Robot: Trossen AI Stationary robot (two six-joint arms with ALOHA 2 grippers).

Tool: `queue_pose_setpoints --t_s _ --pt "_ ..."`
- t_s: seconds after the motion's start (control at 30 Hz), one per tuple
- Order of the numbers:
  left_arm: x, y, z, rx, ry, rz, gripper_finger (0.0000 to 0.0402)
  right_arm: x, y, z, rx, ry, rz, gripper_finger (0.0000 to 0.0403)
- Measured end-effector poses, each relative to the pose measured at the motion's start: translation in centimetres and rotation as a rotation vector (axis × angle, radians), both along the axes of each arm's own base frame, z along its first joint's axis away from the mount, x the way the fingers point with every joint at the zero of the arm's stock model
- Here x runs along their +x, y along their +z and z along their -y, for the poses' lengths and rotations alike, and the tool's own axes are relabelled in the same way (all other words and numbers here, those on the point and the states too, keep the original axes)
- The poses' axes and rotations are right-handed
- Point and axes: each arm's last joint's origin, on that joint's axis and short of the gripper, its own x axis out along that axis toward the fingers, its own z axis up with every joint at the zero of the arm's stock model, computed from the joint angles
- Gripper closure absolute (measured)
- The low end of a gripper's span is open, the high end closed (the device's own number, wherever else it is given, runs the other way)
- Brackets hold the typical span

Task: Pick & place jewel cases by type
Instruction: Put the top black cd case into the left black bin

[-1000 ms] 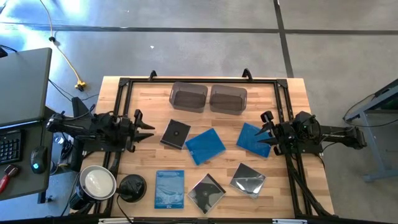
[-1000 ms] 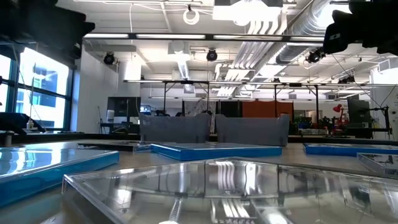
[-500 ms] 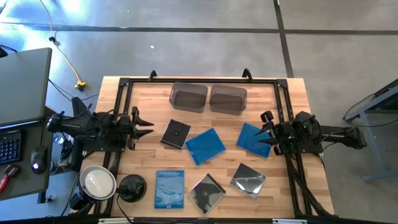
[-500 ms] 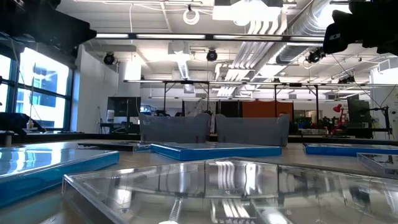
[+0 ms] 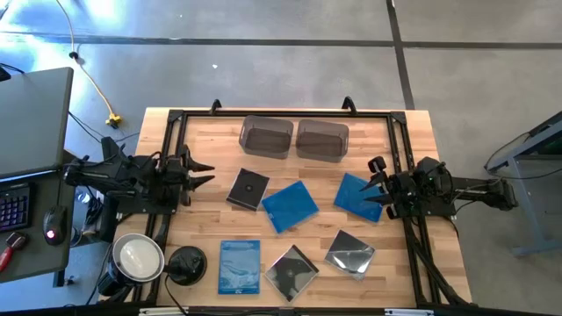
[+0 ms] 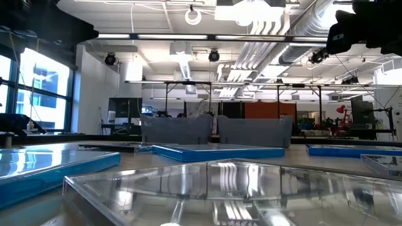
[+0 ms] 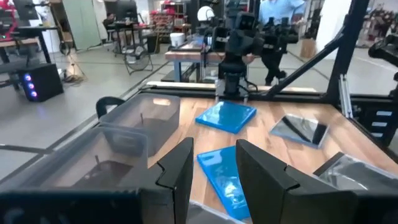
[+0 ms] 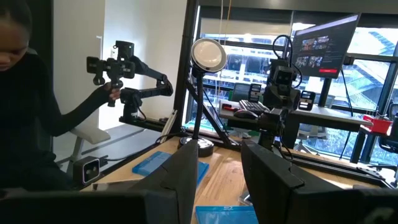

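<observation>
Six jewel cases lie flat on the wooden table (image 5: 202, 123): a black one (image 5: 248, 189), a blue one (image 5: 290, 207), a blue one (image 5: 356, 195), a pale printed blue one (image 5: 239, 266), and two clear ones showing discs (image 5: 291, 271) (image 5: 351, 253). My left gripper (image 5: 202, 173) is open and empty at the table's left side, left of the black case. My right gripper (image 5: 376, 184) is open and empty at the right-hand blue case's right edge. In the left wrist view the middle blue case (image 7: 225, 177) lies past my left gripper (image 7: 214, 177).
Two smoky tubs (image 5: 266, 136) (image 5: 322, 140) stand at the far edge. A round black object (image 5: 186, 263) and a white round lamp (image 5: 138, 259) sit at the near left corner. A black frame (image 5: 176, 118) borders the table. A person (image 8: 25, 112) shows beyond it.
My left gripper has moved a little toward the table's far edge, staying open and empty. The cases and my right gripper have kept still.
</observation>
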Motion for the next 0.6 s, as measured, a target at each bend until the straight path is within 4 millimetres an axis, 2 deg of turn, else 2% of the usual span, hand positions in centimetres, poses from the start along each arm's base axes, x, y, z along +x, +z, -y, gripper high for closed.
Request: queue_pose_setpoints --t_s 0.6 --pt "1.7 -0.5 -0.3 -0.004 0.240 -0.123 0.0283 0.0 0.0 0.0 0.000 0.000 0.000 0.0284"
